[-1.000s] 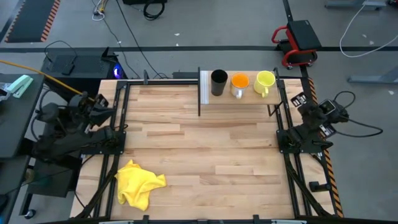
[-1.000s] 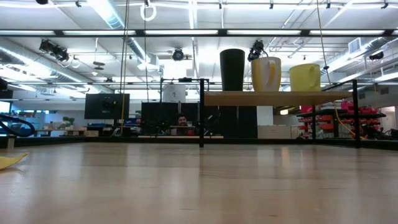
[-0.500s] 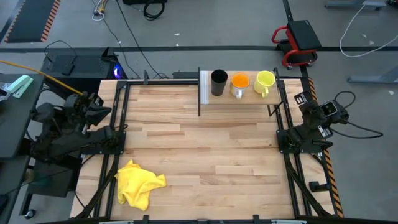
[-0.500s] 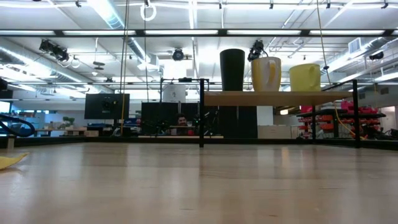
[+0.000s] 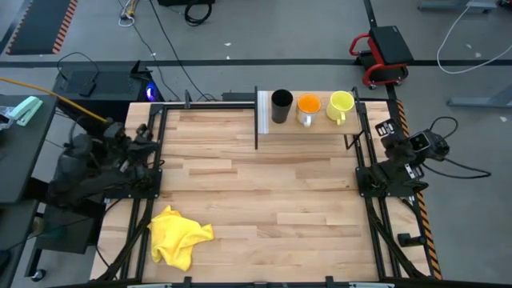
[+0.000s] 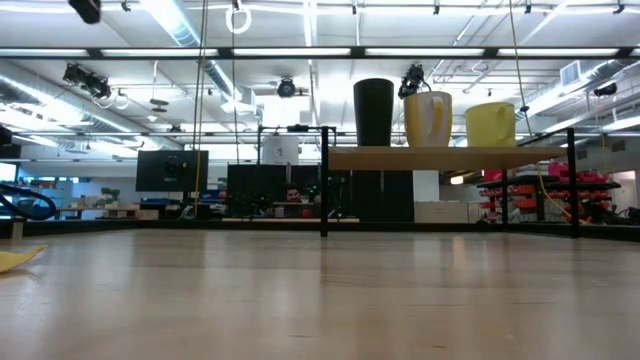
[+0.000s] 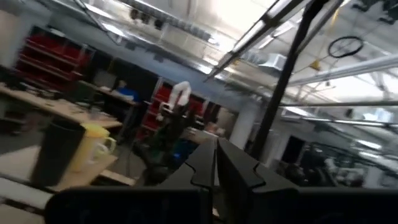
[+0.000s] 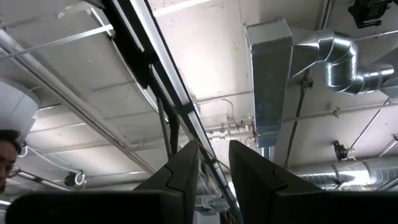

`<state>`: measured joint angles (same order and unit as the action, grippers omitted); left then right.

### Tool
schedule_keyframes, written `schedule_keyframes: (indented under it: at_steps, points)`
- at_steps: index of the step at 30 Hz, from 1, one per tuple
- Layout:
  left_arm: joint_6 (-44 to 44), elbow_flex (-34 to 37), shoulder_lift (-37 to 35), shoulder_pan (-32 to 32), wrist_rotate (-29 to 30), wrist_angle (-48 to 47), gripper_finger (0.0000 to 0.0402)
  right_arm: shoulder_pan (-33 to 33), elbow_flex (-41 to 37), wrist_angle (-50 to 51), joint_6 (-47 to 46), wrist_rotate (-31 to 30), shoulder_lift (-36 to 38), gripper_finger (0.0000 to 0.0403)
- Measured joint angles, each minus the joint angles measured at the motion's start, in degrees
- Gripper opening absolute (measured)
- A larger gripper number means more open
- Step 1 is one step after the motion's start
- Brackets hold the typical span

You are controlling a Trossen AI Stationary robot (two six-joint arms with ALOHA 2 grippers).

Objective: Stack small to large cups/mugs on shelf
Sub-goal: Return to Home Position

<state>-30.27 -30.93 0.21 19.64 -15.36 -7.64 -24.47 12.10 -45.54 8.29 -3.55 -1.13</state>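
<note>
Three cups stand upright in a row on the raised light-wood shelf (image 5: 312,126) (image 6: 445,157) at the table's far edge. They are the black cup (image 5: 282,105) (image 6: 373,112) beside the white end panel (image 5: 262,113), the orange cup (image 5: 308,107) (image 6: 427,118) and the yellow-green mug (image 5: 341,106) (image 6: 490,124). My left gripper (image 5: 149,134) (image 7: 216,167) is shut at the table's left edge, far from the cups. Its wrist view shows the black cup (image 7: 58,152) and a yellow one (image 7: 93,146) at a distance. My right gripper (image 5: 390,134) (image 8: 214,171) is open at the right edge, pointing up at the ceiling.
A crumpled yellow cloth (image 5: 179,234) lies near the table's near left corner; its edge shows in the low view (image 6: 18,259). Black frame rails (image 5: 156,160) run along both sides of the plank tabletop (image 5: 264,192). A black post (image 6: 324,180) stands at the shelf's left end.
My left arm has barely moved, and its gripper is still over the left frame rail. A dark part of an arm has come into the low view's top left corner. The cups have not moved.
</note>
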Motion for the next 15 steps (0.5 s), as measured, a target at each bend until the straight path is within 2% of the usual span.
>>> schedule_keyframes:
  at_steps: [4, 8, 15]
  points:
    - [-2.73, 6.59, 0.00, 0.00, -2.09, 9.39, 0.0028, 0.02, -0.39, 0.28, 2.91, -1.42, -0.25, 0.0098]
    - [-4.99, 12.11, -0.02, 0.00, -2.53, 14.92, 0.0035, 0.24, -0.90, 0.14, 4.79, -3.07, -0.33, 0.0098]
    - [-8.31, 20.00, -0.02, 0.00, -2.93, 27.98, 0.0031, 1.32, -1.93, 0.24, 4.31, -3.28, -2.38, 0.0098]
